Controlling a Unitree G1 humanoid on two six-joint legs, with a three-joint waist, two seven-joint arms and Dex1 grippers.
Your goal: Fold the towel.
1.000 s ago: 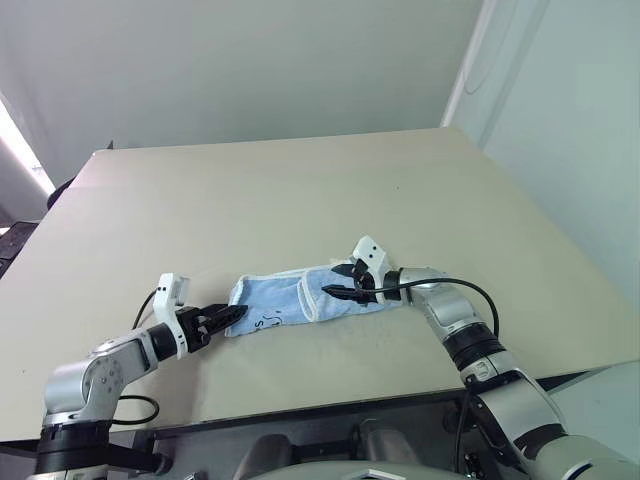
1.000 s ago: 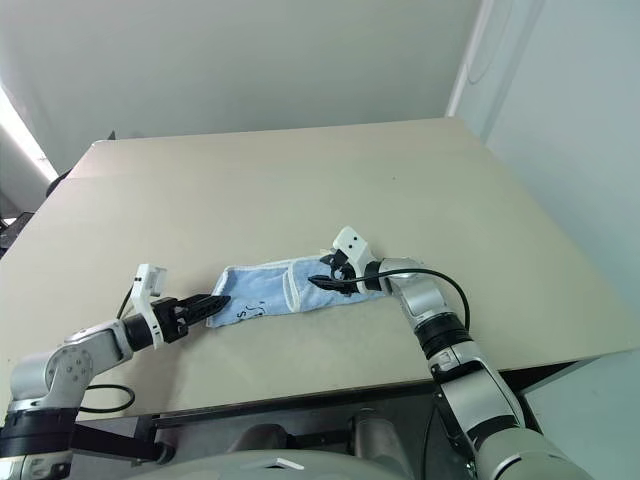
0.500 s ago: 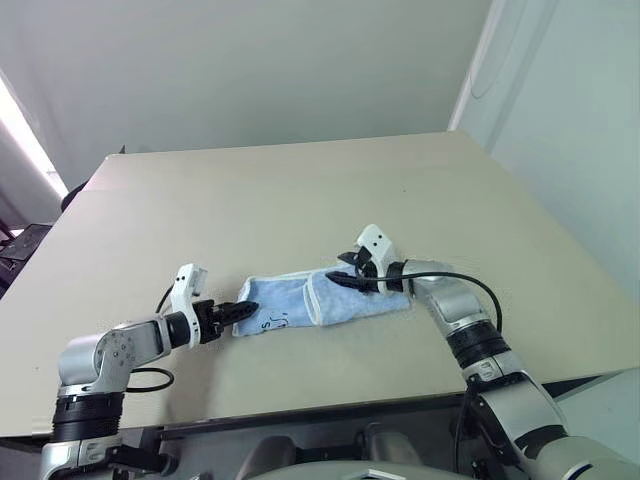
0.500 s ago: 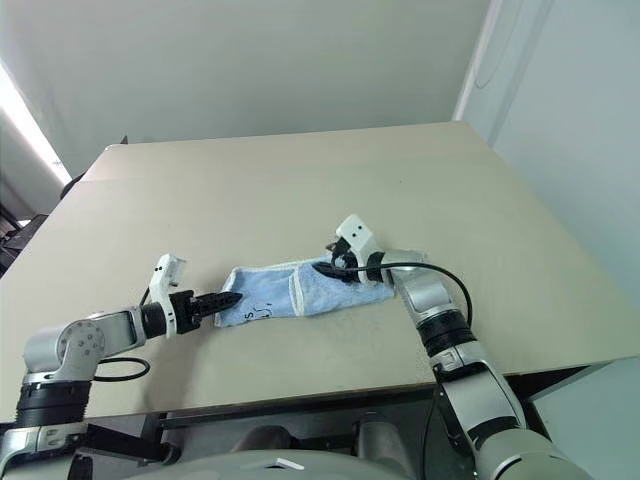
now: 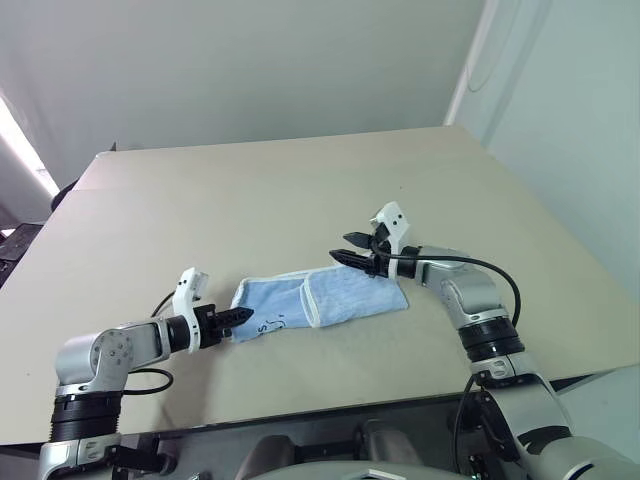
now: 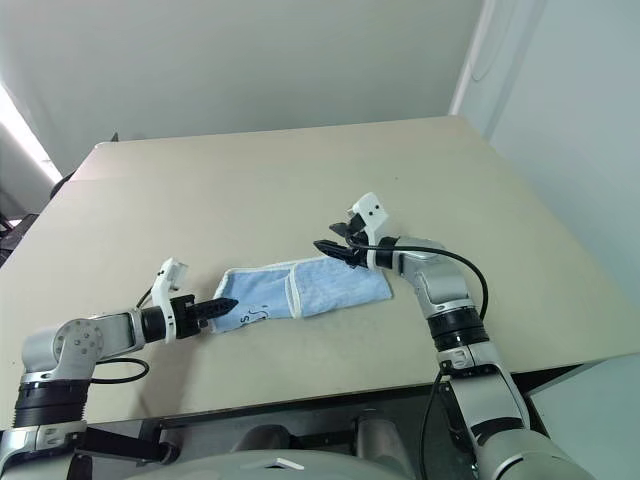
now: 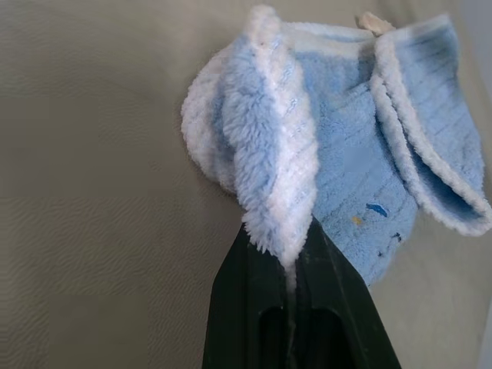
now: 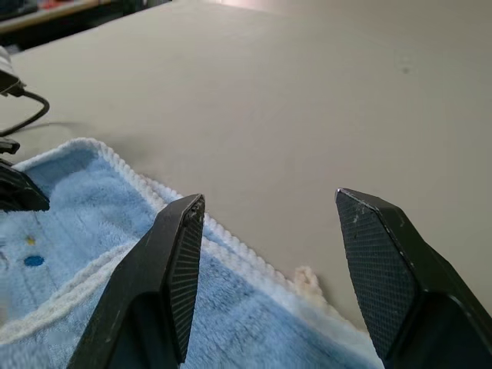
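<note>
Pinching the towel point(image 5: 320, 298)'s near-left edge: left end effector point(image 5: 238, 316), fingers pressed together on the white-stitched hem, terry pile bunched just ahead of the tips in the left wrist view.
Lying flat on the desk point(image 5: 300, 200), already doubled into a narrow strip, folded layer overlapping the half nearer the right end effector; small dark motif on the layer just beyond the left tips.
Hovering over the strip's far edge, apart from the cloth: right end effector point(image 5: 352, 248), fingers spread, nothing held; white loop just below and between its tips in the right wrist view.
Step judged in hand: securing the left end for the next fold.
Next move judged to call for: lifting the pinched end clear of the desk, carrying it toward the right end effector, laying it edge to edge; right end effector either pinning or gripping its end first.
Risk judged: thin pinch slipping off the hem.
</note>
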